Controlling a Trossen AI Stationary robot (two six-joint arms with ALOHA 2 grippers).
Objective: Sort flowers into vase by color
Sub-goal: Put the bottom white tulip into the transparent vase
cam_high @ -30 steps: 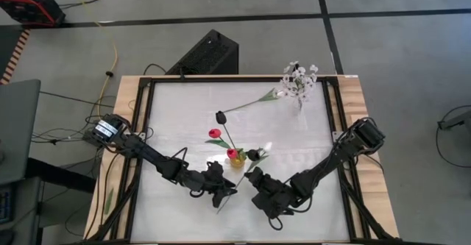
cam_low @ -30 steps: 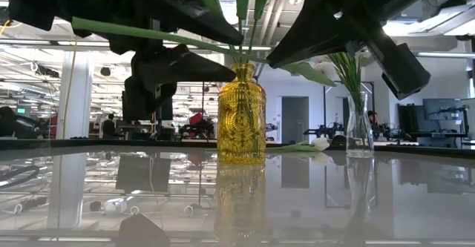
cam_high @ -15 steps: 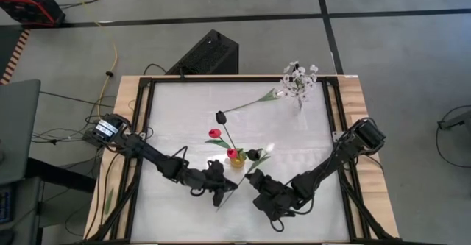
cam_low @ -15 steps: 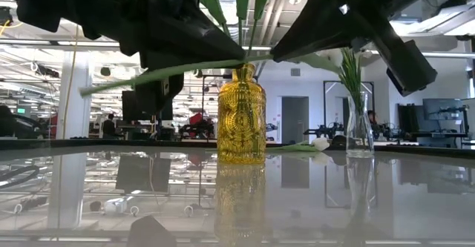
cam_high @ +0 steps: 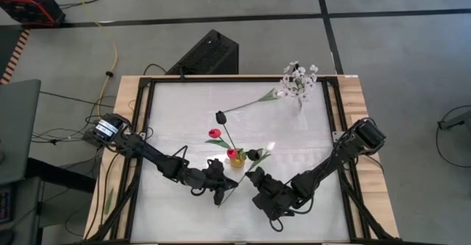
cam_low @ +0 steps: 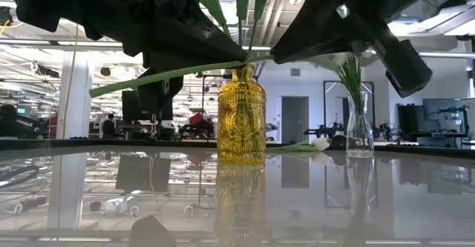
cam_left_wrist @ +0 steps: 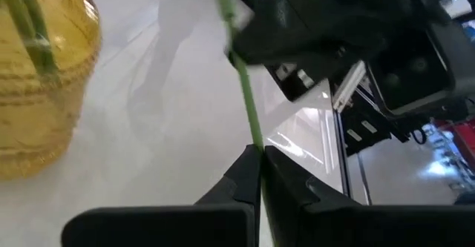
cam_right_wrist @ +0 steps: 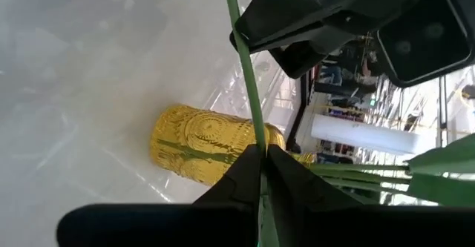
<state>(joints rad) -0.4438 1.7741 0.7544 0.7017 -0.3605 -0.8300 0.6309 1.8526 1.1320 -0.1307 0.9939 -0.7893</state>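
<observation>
A long green flower stem (cam_high: 237, 185) hangs over the table in front of the yellow vase (cam_high: 237, 160), and both grippers are shut on it. My left gripper (cam_high: 223, 194) is near the stem's bare lower end. My right gripper (cam_high: 255, 179) is farther up, toward the leaf and the pale head by the vase. The yellow vase holds red and dark tulips. A clear vase (cam_high: 299, 101) at the far right holds sprays of tiny white blossoms. One white tulip (cam_high: 254, 100) lies flat on the table beside it. My left gripper pinches the stem near its lower end (cam_left_wrist: 253, 132) between its two fingers. The fingers come from the table's left, slanting a little down, and lie across the stem. The stem is clear of the table and runs on to the right gripper. My right gripper pinches the same stem (cam_right_wrist: 254, 128) higher up between its two fingers. It comes from the table's right, slanting down and across the stem. The stem is lifted clear, close to level, with its free end (cam_low: 96, 91) drooping past the left gripper.
The yellow vase (cam_low: 240, 117) stands mid-table, just beyond both grippers. The clear vase (cam_low: 358, 128) is farther back on the right. Open glossy table lies toward the near edge and on the far left. A black frame rims the tabletop (cam_high: 147, 127).
My left gripper has shut on the stem's lower part. The stem's free end, which pointed up and to the left, has swung down and now droops below the gripper. Both arms have kept their places.
</observation>
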